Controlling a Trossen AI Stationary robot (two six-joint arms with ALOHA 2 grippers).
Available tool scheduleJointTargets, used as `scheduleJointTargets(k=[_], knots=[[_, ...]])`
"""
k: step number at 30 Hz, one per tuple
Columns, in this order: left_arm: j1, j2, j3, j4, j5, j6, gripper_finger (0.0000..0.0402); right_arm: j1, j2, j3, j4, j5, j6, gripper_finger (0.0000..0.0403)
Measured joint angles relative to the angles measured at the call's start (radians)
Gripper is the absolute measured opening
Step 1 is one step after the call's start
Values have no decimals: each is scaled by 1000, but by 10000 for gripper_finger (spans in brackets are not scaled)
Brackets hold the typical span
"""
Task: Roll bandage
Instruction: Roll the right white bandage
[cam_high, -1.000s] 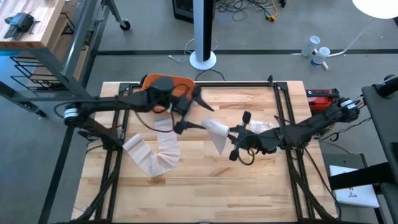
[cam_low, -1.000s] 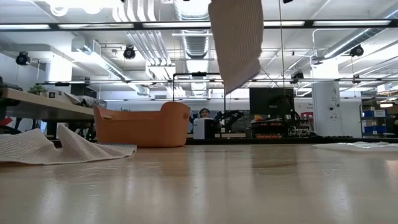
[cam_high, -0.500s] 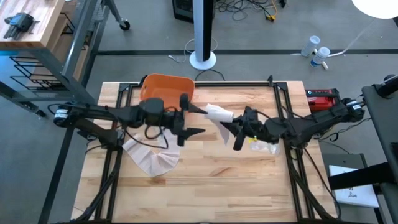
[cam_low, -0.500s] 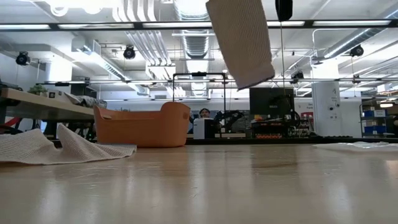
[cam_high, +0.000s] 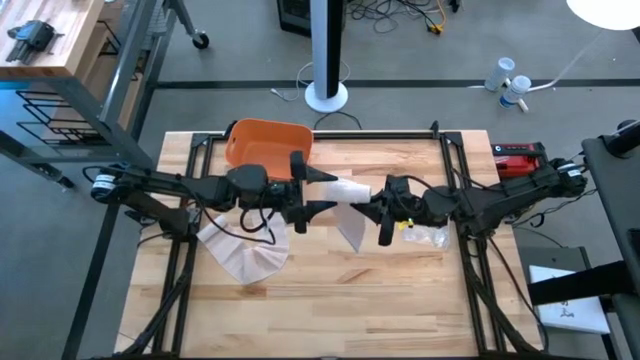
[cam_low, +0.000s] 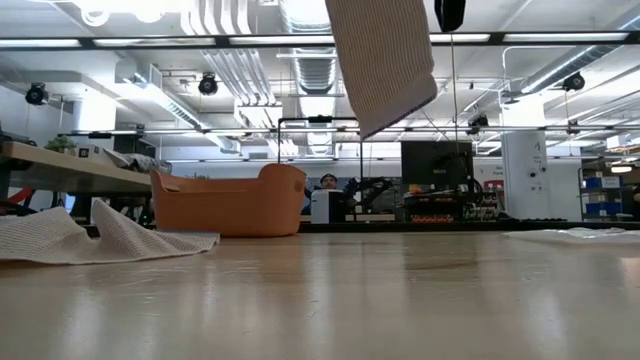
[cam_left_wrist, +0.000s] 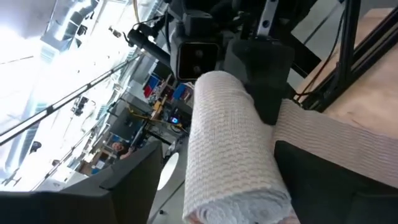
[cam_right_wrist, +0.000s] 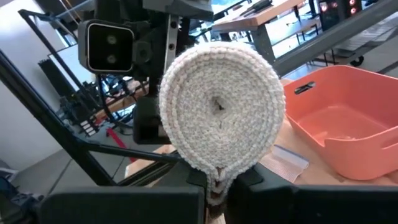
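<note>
The 2 arms meet in the air over the middle of the worktop. Between them is the bandage roll, held up high, not touching the wood.

The right pincer is clenched on the roll. In the right wrist view the round end of the roll faces the camera, and the loose tail is squeezed between the dark fingers just below it.

The left pincer is on the other side of the roll. Its fingers are spread apart, 1 on each side of the roll's end. I cannot tell if they touch it.

A loose tail of bandage hangs down from the roll, below the right pincer.

Near the left arm, a second long strip lies rumpled on the worktop. Behind the left pincer sits an orange bin.
</note>
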Motion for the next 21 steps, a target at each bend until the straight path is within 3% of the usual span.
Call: scheduleJointTargets(k=[8,21], knots=[[1,20,0,-24,-6,18,265,1,0,-1,26,-76,-30,13],[-6,22,0,-30,1,2,198,-2,1,-1,18,-69,-38,13]])
